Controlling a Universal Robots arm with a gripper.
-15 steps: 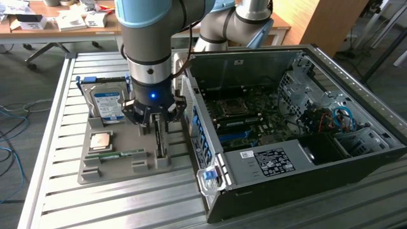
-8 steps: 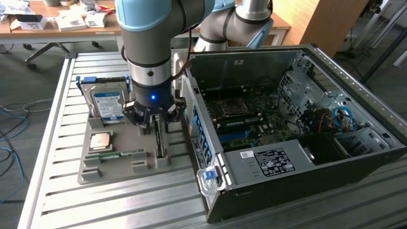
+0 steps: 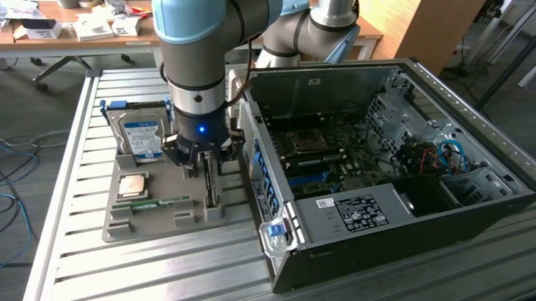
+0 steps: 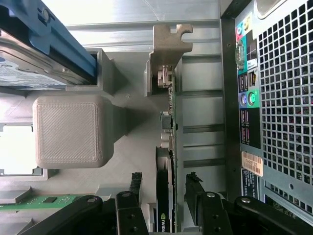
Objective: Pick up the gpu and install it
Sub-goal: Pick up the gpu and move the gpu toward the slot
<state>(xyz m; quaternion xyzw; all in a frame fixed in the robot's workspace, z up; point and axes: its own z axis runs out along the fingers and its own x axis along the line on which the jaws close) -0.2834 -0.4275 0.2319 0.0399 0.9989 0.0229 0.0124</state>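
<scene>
Claw (image 3: 203, 164) hangs at centre left of the exterior view, its 2 fingers (image 4: 136, 182) apart on either side of the gpu (image 4: 165, 171), not gripping it. The card stands on edge in the grey tray (image 3: 125, 233), beside the open computer case (image 3: 402, 207); lifting and installing both seem left to do

The gpu (image 4: 165, 171) — one end cut off at the fingers (image 4: 194, 188).

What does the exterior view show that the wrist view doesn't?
The exterior view gives the open computer case, its motherboard and the arm. The wrist view gives the case's rear ports and the metal end bracket of the gpu. Both share the gpu standing on edge in the grey tray, the open pincer straddling it, and the hard drive.
</scene>
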